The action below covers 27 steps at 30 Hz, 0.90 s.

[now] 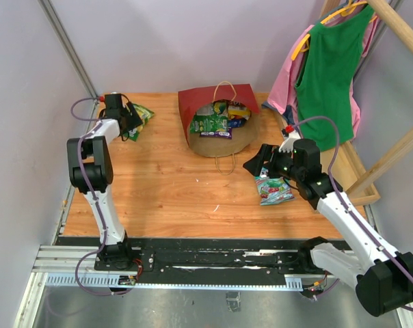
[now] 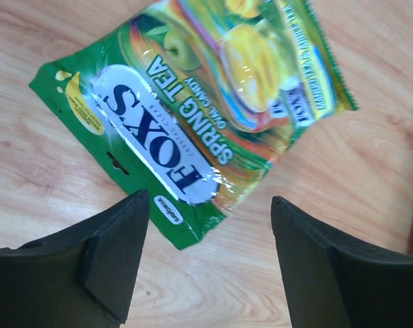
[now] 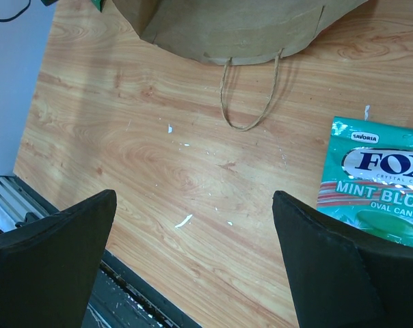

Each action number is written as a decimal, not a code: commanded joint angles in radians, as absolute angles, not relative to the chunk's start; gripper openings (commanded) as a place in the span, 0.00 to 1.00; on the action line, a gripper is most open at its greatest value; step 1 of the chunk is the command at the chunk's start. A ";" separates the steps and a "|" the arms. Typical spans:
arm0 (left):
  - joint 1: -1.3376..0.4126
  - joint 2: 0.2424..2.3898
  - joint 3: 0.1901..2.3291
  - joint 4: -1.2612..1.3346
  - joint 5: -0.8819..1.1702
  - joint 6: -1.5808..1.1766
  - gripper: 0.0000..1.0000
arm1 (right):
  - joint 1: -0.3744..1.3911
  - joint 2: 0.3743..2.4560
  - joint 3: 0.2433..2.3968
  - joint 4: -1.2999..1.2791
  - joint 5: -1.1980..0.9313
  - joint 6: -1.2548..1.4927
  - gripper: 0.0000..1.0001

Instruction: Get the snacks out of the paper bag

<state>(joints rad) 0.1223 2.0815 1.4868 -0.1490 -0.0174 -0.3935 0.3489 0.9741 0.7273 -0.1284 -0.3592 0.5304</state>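
The red paper bag (image 1: 217, 116) lies on its side at the back centre of the table, mouth toward me. Several snacks show in its mouth, among them a green-purple packet (image 1: 212, 126). Its brown side (image 3: 241, 27) and loop handle (image 3: 247, 96) fill the top of the right wrist view. A green-yellow packet (image 1: 142, 114) (image 2: 200, 102) lies flat at the far left. My left gripper (image 1: 131, 124) (image 2: 210, 205) is open just over its corner, gripping nothing. A teal packet (image 1: 273, 190) (image 3: 381, 184) lies on the right. My right gripper (image 1: 260, 162) (image 3: 193, 198) hangs open beside it over bare wood.
A wooden rack (image 1: 391, 150) with a green top (image 1: 329, 68) and pink garments (image 1: 285, 82) stands at the back right. A small white object (image 1: 288, 141) sits near the right arm. The black rail (image 1: 193, 260) runs along the near edge, and grey walls close the left and back.
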 commanded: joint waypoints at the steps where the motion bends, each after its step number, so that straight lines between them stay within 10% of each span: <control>1: 0.051 1.976 1.515 -0.162 -0.135 -0.313 0.77 | 0.362 0.971 0.715 -0.104 -0.376 0.534 0.98; 27: 0.010 2.425 2.065 -0.426 -0.267 -0.173 0.76 | 0.362 0.969 0.707 -0.116 -0.360 0.514 0.99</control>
